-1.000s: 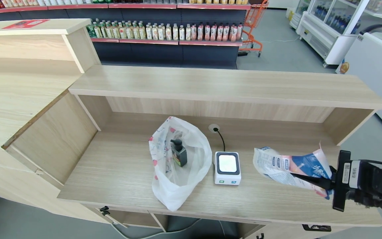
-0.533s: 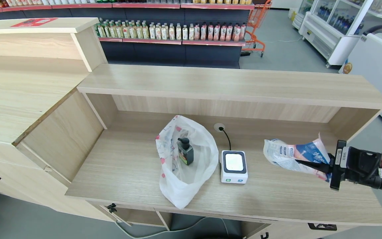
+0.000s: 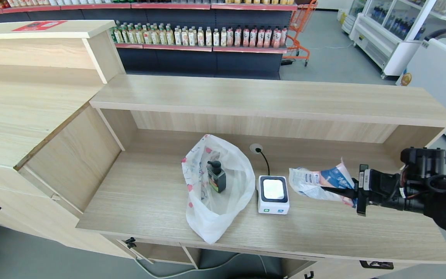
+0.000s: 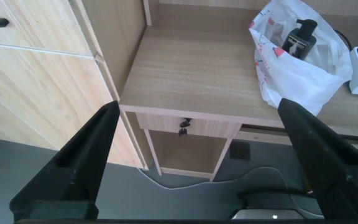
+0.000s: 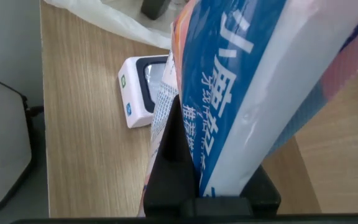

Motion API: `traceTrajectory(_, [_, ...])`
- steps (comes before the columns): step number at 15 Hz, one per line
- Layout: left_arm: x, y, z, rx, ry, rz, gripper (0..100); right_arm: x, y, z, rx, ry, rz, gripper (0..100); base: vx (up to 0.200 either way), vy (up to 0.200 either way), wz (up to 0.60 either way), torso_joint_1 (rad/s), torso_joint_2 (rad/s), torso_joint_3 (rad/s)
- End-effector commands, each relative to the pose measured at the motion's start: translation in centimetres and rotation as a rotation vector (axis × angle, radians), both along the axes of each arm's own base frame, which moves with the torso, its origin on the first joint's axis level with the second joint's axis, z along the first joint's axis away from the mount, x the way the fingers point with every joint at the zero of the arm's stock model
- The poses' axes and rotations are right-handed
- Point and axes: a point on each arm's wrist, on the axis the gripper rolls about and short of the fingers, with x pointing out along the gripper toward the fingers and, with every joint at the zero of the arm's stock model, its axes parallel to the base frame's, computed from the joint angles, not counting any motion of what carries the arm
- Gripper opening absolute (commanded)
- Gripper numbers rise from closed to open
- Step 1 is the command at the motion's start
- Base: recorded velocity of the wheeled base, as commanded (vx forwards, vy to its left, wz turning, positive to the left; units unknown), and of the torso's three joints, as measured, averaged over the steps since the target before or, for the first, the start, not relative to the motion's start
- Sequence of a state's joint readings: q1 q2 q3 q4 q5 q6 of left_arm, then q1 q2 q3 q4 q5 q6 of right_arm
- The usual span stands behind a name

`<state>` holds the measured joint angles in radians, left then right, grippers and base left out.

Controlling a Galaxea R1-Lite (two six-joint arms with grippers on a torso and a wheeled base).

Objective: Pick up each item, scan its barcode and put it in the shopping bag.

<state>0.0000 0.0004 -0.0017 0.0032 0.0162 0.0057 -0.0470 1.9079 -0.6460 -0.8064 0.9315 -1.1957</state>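
My right gripper [image 3: 341, 192] is shut on a blue, white and pink bag of dental floss picks, holding it just above the counter to the right of the white barcode scanner [image 3: 273, 189]. The same floss pick bag [image 5: 247, 93] sits close to the right wrist camera, with the scanner [image 5: 143, 90] beyond it. A white plastic shopping bag [image 3: 211, 186] lies open left of the scanner, with a dark pump bottle [image 3: 216, 177] standing inside. My left gripper [image 4: 197, 162] hangs open off the counter's front left corner, well away from the shopping bag [image 4: 297, 56].
The wooden counter [image 3: 323, 228] has a raised shelf [image 3: 269, 97] over its back. A black cable [image 3: 263, 159] runs from the scanner to a hole in the counter. Drawers [image 4: 30, 68] stand to the left. Store shelves of bottles [image 3: 199, 37] line the back.
My right arm has carried the floss pick bag leftward toward the scanner and lowered it. The head camera shifted slightly early on. Shopping bag, bottle and scanner stayed put.
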Motion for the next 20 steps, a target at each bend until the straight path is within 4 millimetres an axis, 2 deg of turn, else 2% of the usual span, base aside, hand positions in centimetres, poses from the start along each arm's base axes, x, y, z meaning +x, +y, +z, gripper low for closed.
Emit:
traceTrajectory(1, [0.0,0.0,0.0,0.000,0.000,0.001,100,1.7,0.7,-1.9,0.007,0.033,0.036,0,0.000,0.000,0.00,0.000,0.00,0.000])
traceTrajectory(6, [0.0,0.0,0.0,0.000,0.000,0.001,100,3.0,1.2,-3.4,0.006,0.022,0.066,0,0.000,0.000,0.00,0.000,0.00,0.000])
traceTrajectory(12, [0.0,0.0,0.0,0.000,0.001,0.001,100,5.4,4.5,-4.1,0.004,-0.012,0.153,0,0.000,0.000,0.00,0.000,0.00,0.000])
traceTrajectory(20, [0.0,0.0,0.0,0.000,0.000,0.001,100,8.0,5.1,-6.5,0.002,-0.061,0.158,0,0.000,0.000,0.00,0.000,0.00,0.000])
